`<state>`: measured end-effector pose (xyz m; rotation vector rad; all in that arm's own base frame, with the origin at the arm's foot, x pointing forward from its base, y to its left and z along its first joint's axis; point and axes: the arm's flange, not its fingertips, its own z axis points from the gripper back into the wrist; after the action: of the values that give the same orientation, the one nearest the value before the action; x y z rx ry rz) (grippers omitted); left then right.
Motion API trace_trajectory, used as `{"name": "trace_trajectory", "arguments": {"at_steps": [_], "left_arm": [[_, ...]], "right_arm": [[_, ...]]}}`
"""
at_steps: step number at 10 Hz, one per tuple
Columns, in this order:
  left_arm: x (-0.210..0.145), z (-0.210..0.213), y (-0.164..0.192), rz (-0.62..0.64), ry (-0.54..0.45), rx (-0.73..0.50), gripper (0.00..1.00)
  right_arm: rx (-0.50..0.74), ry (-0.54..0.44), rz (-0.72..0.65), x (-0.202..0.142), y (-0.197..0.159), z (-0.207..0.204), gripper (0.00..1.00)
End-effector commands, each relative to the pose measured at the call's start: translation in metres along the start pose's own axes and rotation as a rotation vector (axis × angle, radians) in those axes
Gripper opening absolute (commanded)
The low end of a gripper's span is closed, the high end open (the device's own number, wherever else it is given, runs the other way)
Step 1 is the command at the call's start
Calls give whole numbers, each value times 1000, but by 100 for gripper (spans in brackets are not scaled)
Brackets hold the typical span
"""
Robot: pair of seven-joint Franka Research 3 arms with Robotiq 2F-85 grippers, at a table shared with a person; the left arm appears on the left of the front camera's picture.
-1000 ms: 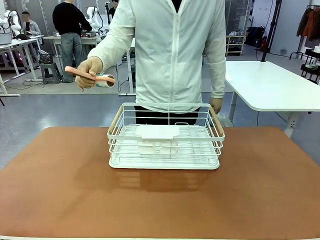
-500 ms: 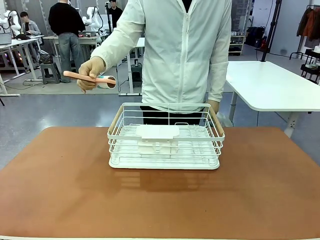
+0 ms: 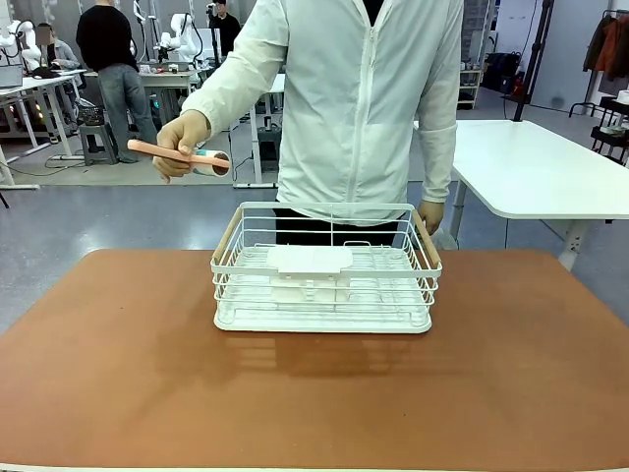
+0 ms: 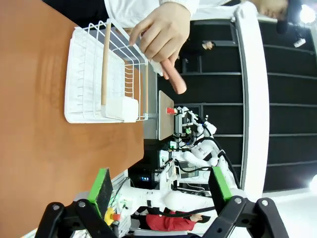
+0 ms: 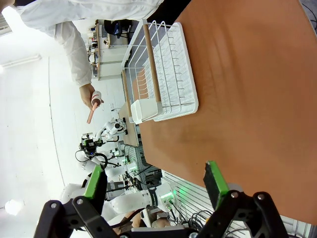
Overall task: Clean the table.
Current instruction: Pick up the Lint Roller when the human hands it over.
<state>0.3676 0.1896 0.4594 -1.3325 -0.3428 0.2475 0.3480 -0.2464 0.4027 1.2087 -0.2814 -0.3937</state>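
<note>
No readable text, label, brand or number is showing. Nothing printed is appearing on the table (image 3: 147,383), the basket (image 3: 228,317) or the person's jacket (image 3: 364,108). Far-off gear in the wrist views is coming through too small and blurred for any marking to be read.

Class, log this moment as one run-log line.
left gripper: open, empty | right gripper: open, empty | person's hand: holds pink-handled roller in the air | wire basket: on table, far middle
</note>
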Motion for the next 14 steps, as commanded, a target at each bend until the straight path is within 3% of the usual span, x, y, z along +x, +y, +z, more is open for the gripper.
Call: {"name": "trace_trajectory", "arguments": {"at_steps": [1, 7, 9, 14], "left_arm": [[4, -30, -33, 64, -29, 82, 100], [17, -116, -84, 142, -65, 203, 100], [21, -143, -84, 154, -125, 206, 100], [31, -176, -66, 170, -142, 289, 100]], "right_arm": [[18, -11, 15, -3, 2, -1, 100], [18, -11, 15, -3, 2, -1, 100], [18, -11, 15, -3, 2, -1, 100], [18, -11, 15, -3, 2, -1, 100]]}}
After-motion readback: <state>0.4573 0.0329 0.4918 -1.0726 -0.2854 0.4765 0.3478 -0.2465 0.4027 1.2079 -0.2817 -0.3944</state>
